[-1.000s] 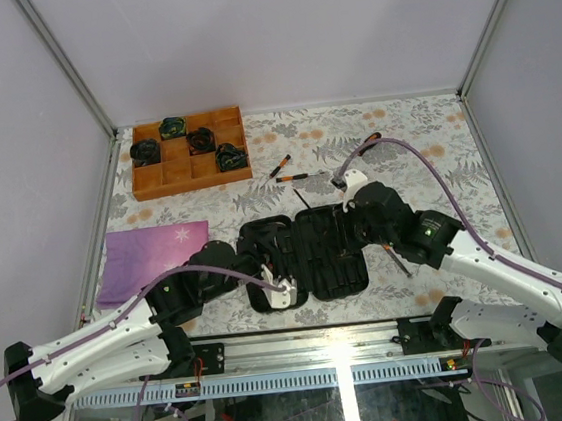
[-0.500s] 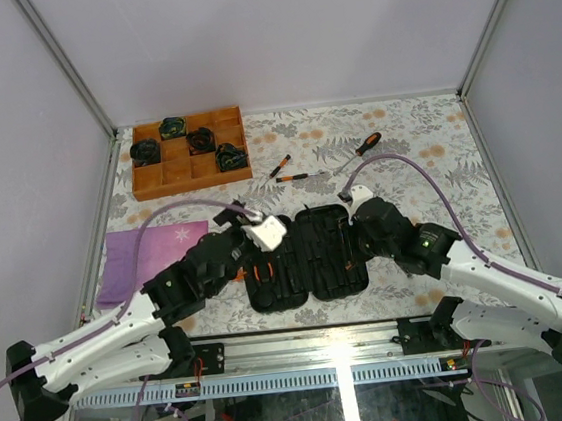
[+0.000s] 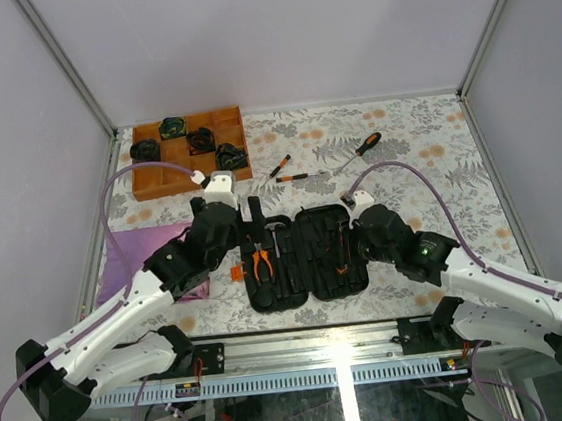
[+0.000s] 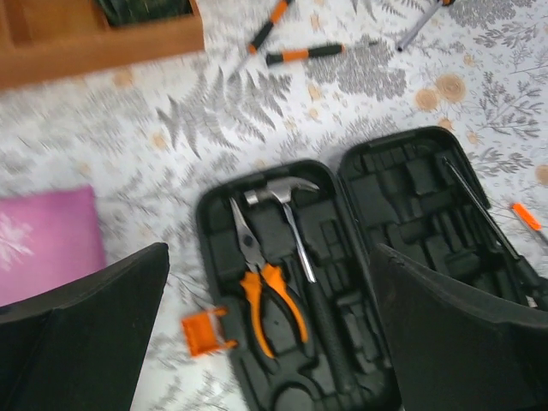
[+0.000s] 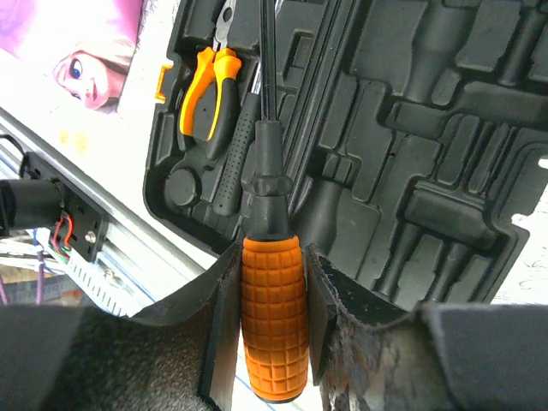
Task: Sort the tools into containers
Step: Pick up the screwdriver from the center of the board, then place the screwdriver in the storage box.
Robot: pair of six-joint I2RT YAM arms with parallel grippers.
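Note:
The black tool case (image 3: 308,280) lies open flat, its orange latch (image 4: 204,332) at the left edge. Orange-handled pliers (image 4: 267,301) and a black-handled hammer (image 4: 281,190) rest in slots of its left half. My left gripper (image 4: 270,253) hovers open above that half with nothing between its fingers. My right gripper (image 5: 272,257) is shut on the orange handle of a screwdriver (image 5: 274,330), whose shaft points across the case's moulded slots. Three more screwdrivers (image 3: 293,177) lie loose on the cloth beyond the case.
A brown wooden compartment tray (image 3: 179,177) with dark items stands at the back left. A pink cloth (image 3: 129,249) lies left of the case. Metal frame posts and walls close in the table on both sides.
My left gripper has swung back to the left and opened. The pliers now lie uncovered in the case. My right gripper still grips its screwdriver.

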